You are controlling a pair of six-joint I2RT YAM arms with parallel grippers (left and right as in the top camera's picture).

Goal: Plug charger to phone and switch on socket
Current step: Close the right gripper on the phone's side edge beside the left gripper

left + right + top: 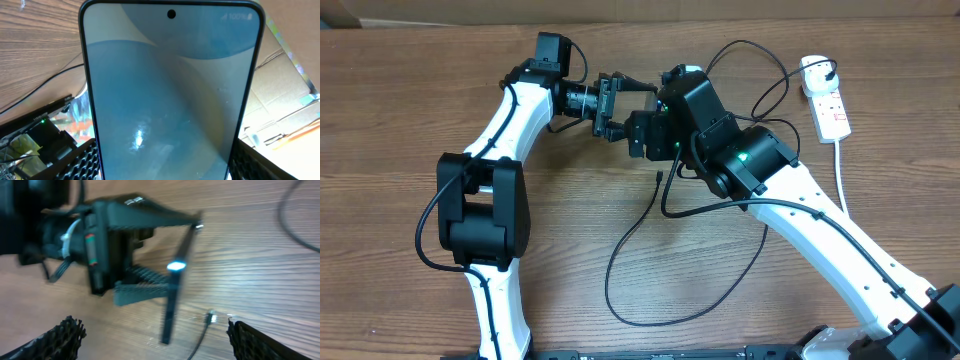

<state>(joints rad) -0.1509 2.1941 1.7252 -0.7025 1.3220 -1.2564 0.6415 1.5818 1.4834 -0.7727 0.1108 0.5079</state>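
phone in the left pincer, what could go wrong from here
The phone is clamped only by its edges in the left pincer; pushing a plug in could twist it loose. The connector tip lies flat on the table by the open, empty right pincer, small and easy to nudge away.

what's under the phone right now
Bare wooden table shows below the phone, which the left gripper holds. The charger's connector tip lies on the table beside its lower end, unplugged. Overhead, the right arm doesn't hide that spot.
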